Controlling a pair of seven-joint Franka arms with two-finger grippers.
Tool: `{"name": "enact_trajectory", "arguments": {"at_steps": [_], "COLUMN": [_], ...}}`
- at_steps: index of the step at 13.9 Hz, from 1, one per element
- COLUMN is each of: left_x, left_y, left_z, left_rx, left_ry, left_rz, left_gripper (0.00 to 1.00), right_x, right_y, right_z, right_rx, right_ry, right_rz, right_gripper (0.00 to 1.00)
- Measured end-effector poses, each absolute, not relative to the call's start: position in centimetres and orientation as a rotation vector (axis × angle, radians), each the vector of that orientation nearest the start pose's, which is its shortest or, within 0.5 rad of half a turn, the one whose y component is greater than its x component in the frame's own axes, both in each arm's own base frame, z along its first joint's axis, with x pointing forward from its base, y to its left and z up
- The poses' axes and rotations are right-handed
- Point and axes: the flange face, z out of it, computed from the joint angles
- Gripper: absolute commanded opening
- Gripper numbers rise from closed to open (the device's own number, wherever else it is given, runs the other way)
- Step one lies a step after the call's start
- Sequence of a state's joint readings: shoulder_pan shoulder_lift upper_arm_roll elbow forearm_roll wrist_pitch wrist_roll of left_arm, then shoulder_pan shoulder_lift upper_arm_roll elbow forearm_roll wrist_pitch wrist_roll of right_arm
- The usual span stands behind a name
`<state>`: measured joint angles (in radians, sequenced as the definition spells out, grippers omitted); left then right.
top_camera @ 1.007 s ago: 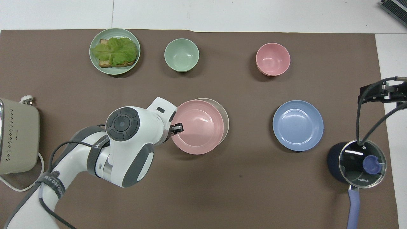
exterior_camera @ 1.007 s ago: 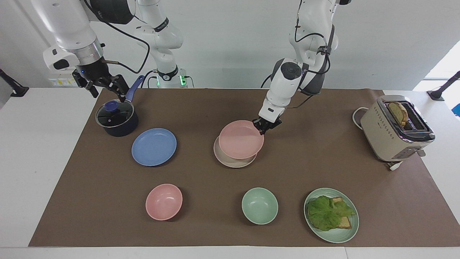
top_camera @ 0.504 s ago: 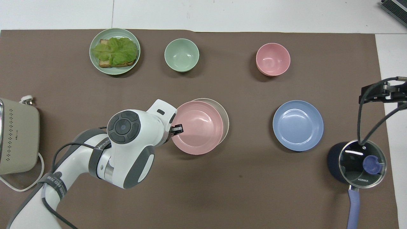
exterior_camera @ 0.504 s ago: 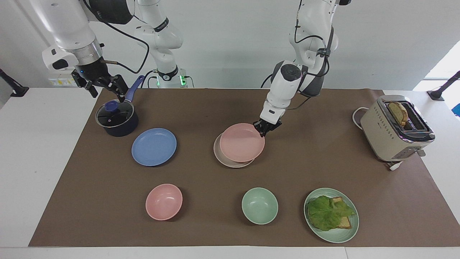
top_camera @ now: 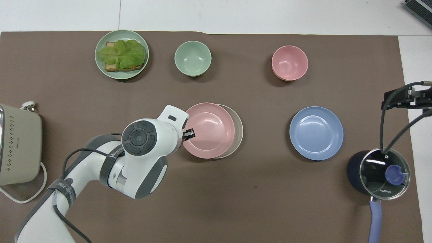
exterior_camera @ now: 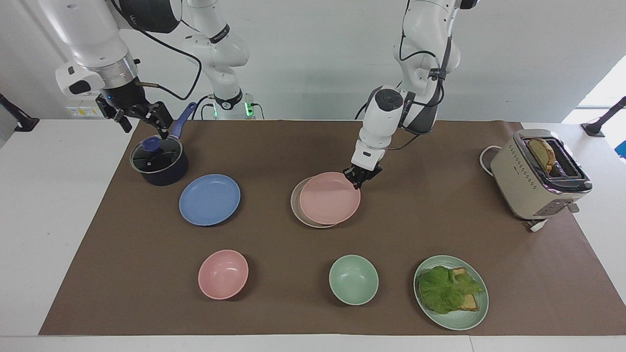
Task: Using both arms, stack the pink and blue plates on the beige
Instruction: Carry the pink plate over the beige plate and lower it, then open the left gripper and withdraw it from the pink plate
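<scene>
My left gripper (exterior_camera: pixel 358 182) is shut on the rim of the pink plate (exterior_camera: pixel 328 198), at the edge nearest the toaster. The pink plate (top_camera: pixel 209 130) sits low and nearly level over the beige plate (exterior_camera: pixel 295 203), shifted a little toward the left arm's end, so a crescent of beige (top_camera: pixel 239 131) shows. I cannot tell whether the two plates touch. The blue plate (exterior_camera: pixel 209 199) lies flat on the brown mat toward the right arm's end, with nothing on it. My right gripper (exterior_camera: pixel 144 120) hangs open and empty above the pot, and that arm waits.
A dark pot with a glass lid (exterior_camera: pixel 159 159) stands beside the blue plate, nearer to the robots. Farther out are a pink bowl (exterior_camera: pixel 223 274), a green bowl (exterior_camera: pixel 353 279) and a green plate (exterior_camera: pixel 459 322) of lettuce and toast. A toaster (exterior_camera: pixel 538 176) stands at the left arm's end.
My left gripper has lowered the pink plate onto or just over the beige plate and levelled it. The right arm has hardly moved.
</scene>
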<state>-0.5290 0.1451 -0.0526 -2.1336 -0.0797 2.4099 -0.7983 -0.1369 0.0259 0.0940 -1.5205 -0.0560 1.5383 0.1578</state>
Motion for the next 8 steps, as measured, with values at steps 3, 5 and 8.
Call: {"name": "enact_trajectory", "arguments": {"at_steps": [3, 5, 8], "left_x": [48.12, 48.23, 48.31], "left_y": [-31.63, -31.69, -31.71], "left_z": [35.49, 35.68, 35.80], "left_rx": [-3.242, -3.244, -3.245], "left_ry": [-0.508, -0.520, -0.529], "left_rz": [-0.110, -0.117, -0.120], "left_gripper": [0.76, 1.00, 1.00], "right_x": [55.94, 56.00, 56.00], "right_y": [-3.09, -3.08, -3.07], "right_z": [63.15, 63.20, 63.20], "right_rx": [-3.179, -3.179, -3.179], "right_ry": [0.322, 0.322, 0.321], "right_rz": [0.000, -0.009, -0.009], "right_gripper": [1.00, 1.00, 1.00]}}
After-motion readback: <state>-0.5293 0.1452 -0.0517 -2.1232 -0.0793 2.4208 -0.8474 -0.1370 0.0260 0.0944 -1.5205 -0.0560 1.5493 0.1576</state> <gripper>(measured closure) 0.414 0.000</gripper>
